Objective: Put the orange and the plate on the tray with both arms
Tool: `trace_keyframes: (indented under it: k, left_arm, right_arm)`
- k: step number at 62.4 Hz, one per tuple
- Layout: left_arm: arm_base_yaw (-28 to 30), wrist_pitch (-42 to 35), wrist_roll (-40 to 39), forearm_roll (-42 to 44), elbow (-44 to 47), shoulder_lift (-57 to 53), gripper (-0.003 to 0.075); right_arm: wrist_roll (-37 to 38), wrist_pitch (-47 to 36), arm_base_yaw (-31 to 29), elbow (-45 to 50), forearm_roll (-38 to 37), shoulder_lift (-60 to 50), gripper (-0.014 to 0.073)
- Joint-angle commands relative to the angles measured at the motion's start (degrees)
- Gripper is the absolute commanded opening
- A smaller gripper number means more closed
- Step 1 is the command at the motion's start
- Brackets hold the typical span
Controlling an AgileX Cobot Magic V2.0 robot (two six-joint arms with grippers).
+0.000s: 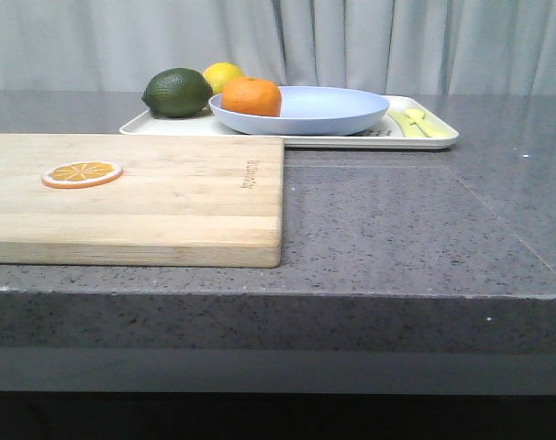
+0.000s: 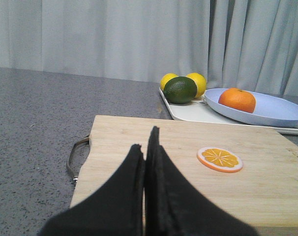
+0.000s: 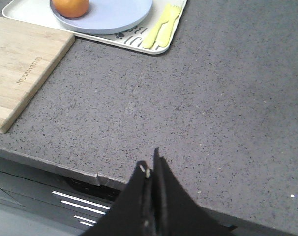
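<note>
The orange rests in the pale lavender-blue plate, and the plate sits on the cream-white tray at the back of the counter. Both wrist views show them too: orange, plate, tray; orange, plate, tray. My left gripper is shut and empty, hovering over the near part of the wooden board, well short of the tray. My right gripper is shut and empty at the counter's front edge, far from the tray. Neither gripper appears in the front view.
A wooden cutting board with a metal handle lies front left, carrying a flat orange slice disc. On the tray also sit a dark green fruit, a lemon and yellow-green cutlery. A curtain hangs behind.
</note>
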Motion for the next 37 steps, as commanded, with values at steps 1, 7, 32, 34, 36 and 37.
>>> trace_keyframes:
  k: [1,7,32,34,36,37]
  left_arm:
    - [0.03,-4.21,-0.44,-0.54,1.53,-1.12,-0.0020]
    - [0.03,-4.21,-0.44,-0.54,1.53,-1.12,-0.0020]
    - [0.03,-4.21,-0.44,-0.54,1.53,-1.12,-0.0020]
    - [0.03,-4.21,-0.44,-0.54,1.53,-1.12,-0.0020]
    - [0.03,-4.21,-0.44,-0.54,1.53,-1.12,-0.0020]
    - [0.03,-4.21,-0.44,-0.54,1.53,-1.12,-0.0020]
  right_arm:
    - [-0.49,-6.75,-1.21,1.19,-2.21,-0.91,-0.0067]
    - [-0.54,-15.47,-3.03,7.89,-2.48,-3.95,-0.0067]
    - [-0.54,-52.90,-8.61,43.60,-2.48,-24.18,-0.0067]
    - [-0.54,-55.31,-8.61,45.68,-2.48,-25.25,-0.0067]
    - [-0.54,-57.66,-8.61,47.61,-2.48,-26.01,-0.0067]
    - [-0.54,-58.63,-8.61,48.35,-2.48,-26.24,-0.0067]
